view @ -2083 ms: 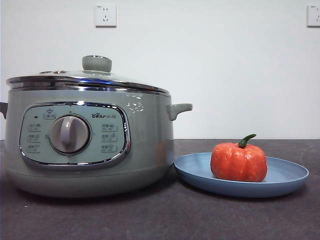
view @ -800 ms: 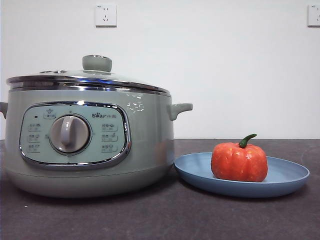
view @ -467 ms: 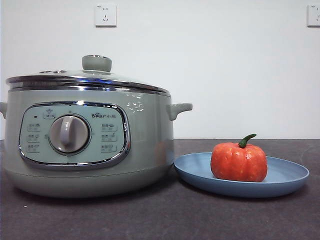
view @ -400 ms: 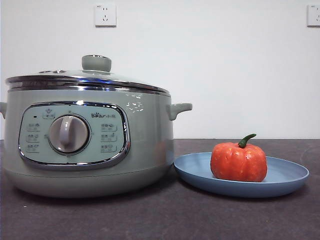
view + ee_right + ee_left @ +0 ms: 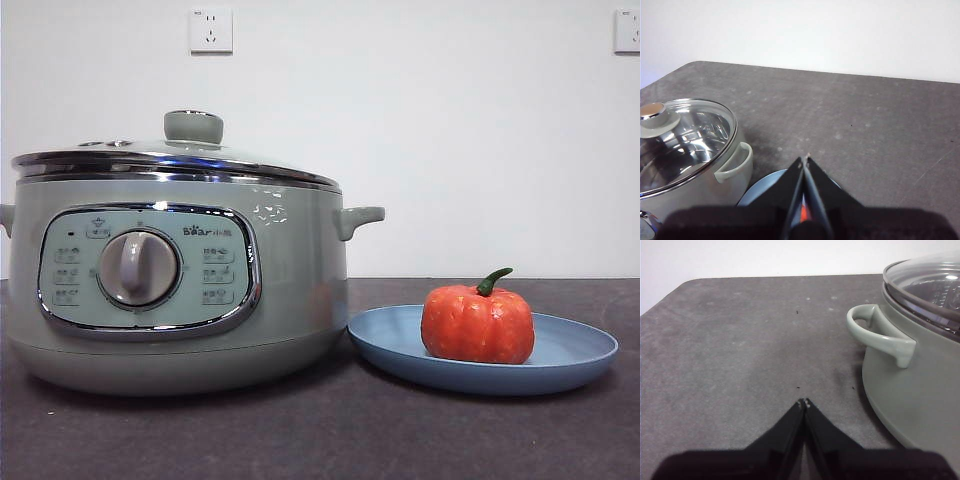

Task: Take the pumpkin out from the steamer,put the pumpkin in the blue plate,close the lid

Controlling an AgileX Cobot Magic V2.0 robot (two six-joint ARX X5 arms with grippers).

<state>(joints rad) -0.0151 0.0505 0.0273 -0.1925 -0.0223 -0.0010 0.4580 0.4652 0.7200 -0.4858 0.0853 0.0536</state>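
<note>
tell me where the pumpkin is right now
In the front view the pumpkin sits upright on the blue plate, right of the steamer, whose lid is on.

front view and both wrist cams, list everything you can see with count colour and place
steamer: one, pale sage green with chrome rim and a dial panel, on the dark table, beside the plate
lid: one, glass with chrome rim and pale green knob, seated on the steamer
blue plate: one, light blue, on the table next to the steamer
pumpkin: one, orange-red with green stem, upright on the blue plate
table: one, dark grey, under everything
wall sockets: two, white, on the white wall behind, the second cut off at the front view's top corner
left gripper: one, black, jaws shut, over bare table beside the steamer's side handle
right gripper: one, black, jaws shut, above the plate
</note>
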